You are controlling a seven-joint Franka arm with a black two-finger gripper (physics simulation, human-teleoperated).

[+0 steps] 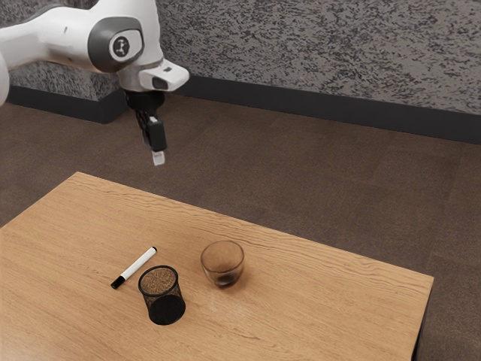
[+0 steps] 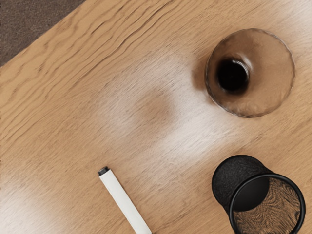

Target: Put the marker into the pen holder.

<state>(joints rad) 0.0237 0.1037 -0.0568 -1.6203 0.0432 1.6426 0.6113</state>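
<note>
My gripper [image 1: 158,158] hangs high above the far part of the table, well clear of the marker and the pen holder; its opening cannot be made out. The white marker [image 1: 138,263] with black ends lies flat on the wood, beside the upright black mesh pen holder [image 1: 164,297]. From the wrist view, part of the marker [image 2: 123,201] and the round-rimmed pen holder [image 2: 240,180] appear below my hand, apart from each other. The marker's capped end is cut off there.
A clear glass bowl [image 1: 222,263] stands close to the pen holder, on the exterior view's right of it; the wrist view also shows the bowl [image 2: 268,73]. The wooden table [image 1: 316,301] has its far edge nearest the arm's hand.
</note>
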